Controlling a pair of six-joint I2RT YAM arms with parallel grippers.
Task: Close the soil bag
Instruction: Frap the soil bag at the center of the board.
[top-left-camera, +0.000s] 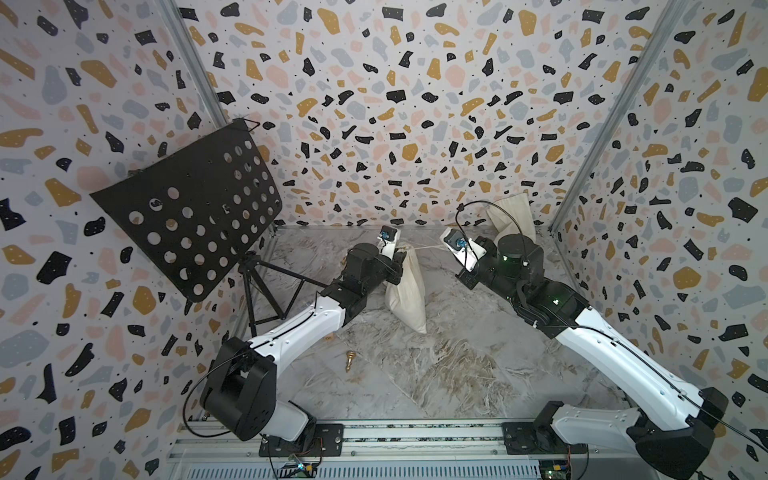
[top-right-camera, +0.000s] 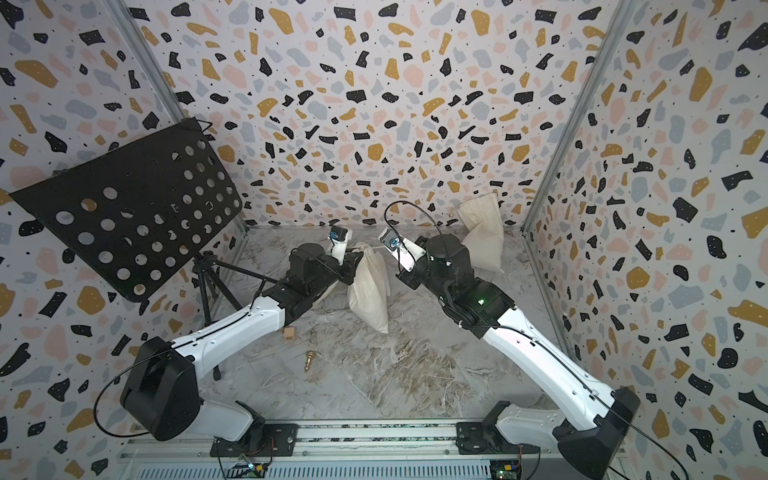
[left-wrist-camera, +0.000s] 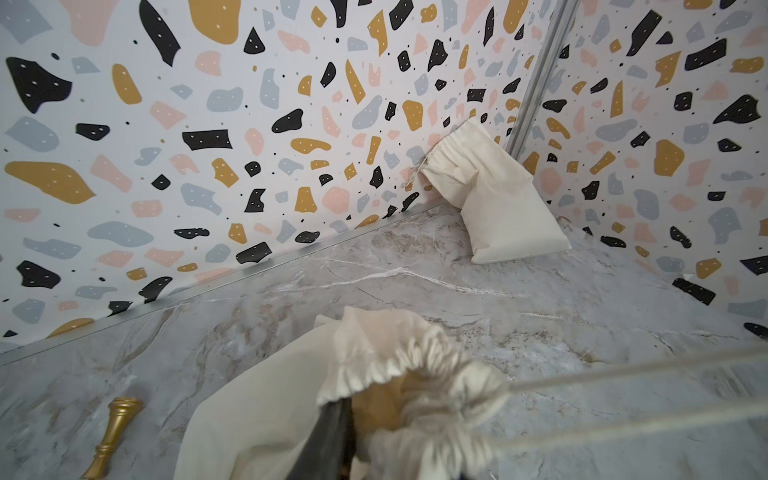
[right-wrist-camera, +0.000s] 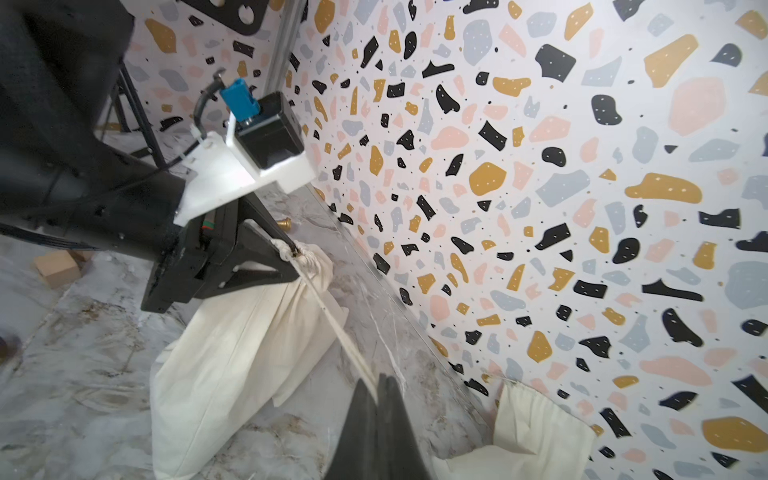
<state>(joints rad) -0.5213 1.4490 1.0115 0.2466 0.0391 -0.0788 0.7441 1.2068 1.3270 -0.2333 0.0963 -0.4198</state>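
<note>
Nearest you, a gold turned piece (top-left-camera: 348, 360) is lying on its side on the marble-patterned worktop (top-left-camera: 457, 374). A small wooden block (top-right-camera: 289, 332) is sitting just beyond it, beside your left arm.

Past these, the soil bag (top-left-camera: 409, 299) is resting mid-worktop, its bottom corner pointing toward you and its gathered mouth facing away. Your left gripper (right-wrist-camera: 297, 265) is grasping that bag at the mouth, jaws partly parted with the puckered cloth between them. The mouth is not fully drawn in: a brown opening is showing in the left wrist view.

Your right gripper (right-wrist-camera: 379, 384) is clenching the drawstring (right-wrist-camera: 340, 328), which is running taut from the bag's mouth across to it.

Further back at the left, a black perforated music stand (top-left-camera: 187, 208) is standing on its tripod. In the far right corner, a second cloth bag (top-left-camera: 513, 220), its top wide and loose, is leaning against the wall.
</note>
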